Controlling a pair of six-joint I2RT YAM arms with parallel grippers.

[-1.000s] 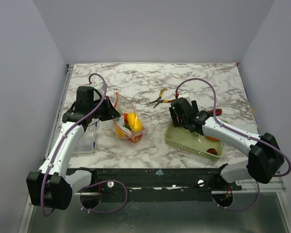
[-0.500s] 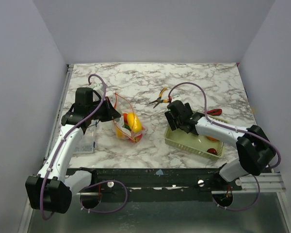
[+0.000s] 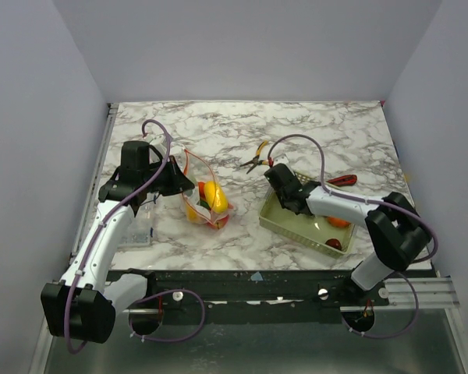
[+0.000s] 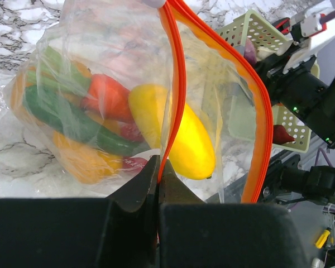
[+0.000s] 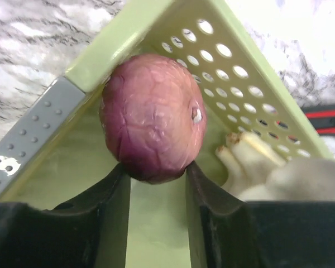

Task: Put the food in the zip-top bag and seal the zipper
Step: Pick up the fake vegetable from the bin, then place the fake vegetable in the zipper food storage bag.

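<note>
Mango (image 4: 178, 134), a red piece (image 4: 109, 97), a green piece (image 4: 61, 114) and an orange piece (image 4: 81, 162) are lying together inside the bag (image 3: 205, 195). The bag is sitting on the counter (image 3: 242, 125), left of its middle and about halfway between the far and near edges. The zipper (image 4: 180, 84) is standing unsealed, its two orange strips bowing apart into an open mouth. The left fingers (image 4: 137, 192) are clamping one strip of the zipper at its lower end, with no gap showing between them.

The basket (image 3: 296, 226) is resting toward the near right corner, well apart from the bag. The right fingers (image 5: 109, 206) are reaching into the basket's far left corner and gripping a purple piece (image 5: 152, 125) right against the perforated wall. Whether it is touching the basket floor I cannot tell. Garlic bulbs (image 5: 268, 167) are lying just beside it. An orange (image 3: 339, 221) and a dark red piece (image 3: 333, 244) are sitting at the basket's right end. Pliers (image 3: 257, 158) are lying beyond the basket, toward the far edge.
</note>
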